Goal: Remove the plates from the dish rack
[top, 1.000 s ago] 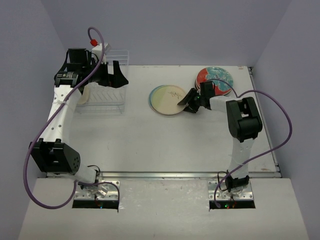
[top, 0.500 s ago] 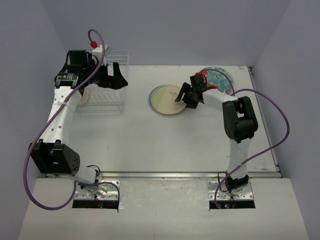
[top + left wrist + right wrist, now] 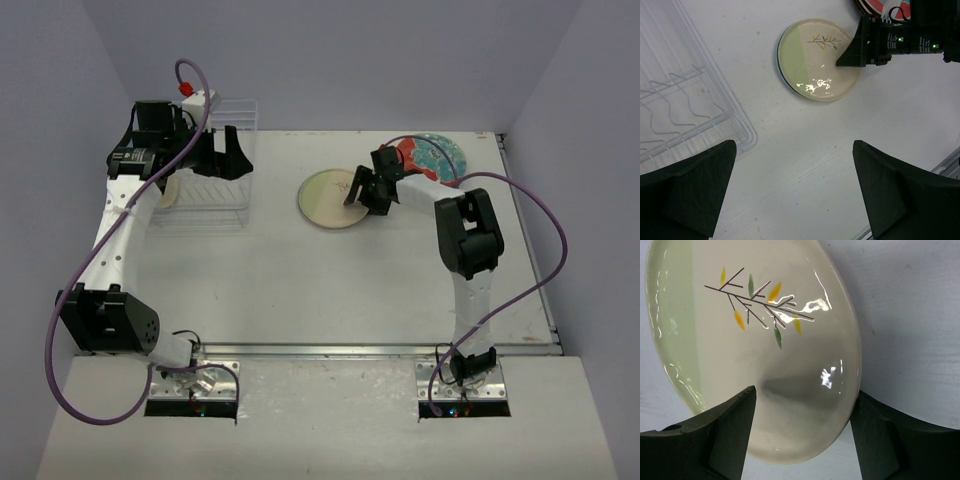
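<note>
One more unloaded: my R claw [image 3: 362, 190] had just spread wider, letting go of cream plate [image 3: 328, 202], flat on table [image 3: 300, 280]; L claw [image 3: 794, 144] gaped empty by dish rack [image 3: 205, 192]

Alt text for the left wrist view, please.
A cream plate with a twig motif lies flat on the white table, the right pincer at its right edge. The wire dish rack sits at left; the left pincer, open, frames the bottom corners.
</note>
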`<state>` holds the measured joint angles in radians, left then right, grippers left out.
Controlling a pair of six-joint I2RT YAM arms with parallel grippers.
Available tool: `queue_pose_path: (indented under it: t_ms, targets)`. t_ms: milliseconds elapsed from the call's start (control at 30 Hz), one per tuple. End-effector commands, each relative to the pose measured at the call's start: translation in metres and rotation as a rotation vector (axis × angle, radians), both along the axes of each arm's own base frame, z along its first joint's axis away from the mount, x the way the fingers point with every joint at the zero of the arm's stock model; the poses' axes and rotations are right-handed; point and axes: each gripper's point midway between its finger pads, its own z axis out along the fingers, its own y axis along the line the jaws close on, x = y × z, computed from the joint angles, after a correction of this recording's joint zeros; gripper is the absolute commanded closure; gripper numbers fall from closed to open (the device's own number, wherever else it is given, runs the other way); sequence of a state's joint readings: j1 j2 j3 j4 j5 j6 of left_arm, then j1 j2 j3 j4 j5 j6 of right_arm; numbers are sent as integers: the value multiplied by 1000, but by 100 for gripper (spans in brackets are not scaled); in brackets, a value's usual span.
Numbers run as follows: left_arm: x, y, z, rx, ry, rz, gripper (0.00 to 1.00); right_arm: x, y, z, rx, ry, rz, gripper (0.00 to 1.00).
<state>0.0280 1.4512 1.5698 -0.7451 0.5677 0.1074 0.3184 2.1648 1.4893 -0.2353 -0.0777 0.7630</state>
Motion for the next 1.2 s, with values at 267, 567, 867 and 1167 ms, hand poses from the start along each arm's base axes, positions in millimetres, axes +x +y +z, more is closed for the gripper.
queue_pose_path:
  t_ms: [267, 567, 867, 1167]
  targets:
    - [-2, 16, 19, 29, -64, 61, 0, 8, 21, 8, 3, -41, 83, 16]
    - [30, 100, 43, 181, -104, 443, 0, -11, 7, 49, -58, -116, 151, 15]
    - [52, 195, 40, 302, 10, 617, 6, -56, -28, 69, -203, -212, 254, 8]
    - [61, 258, 1, 365, 100, 672, 9, -81, -28, 79, -281, -329, 398, 1]
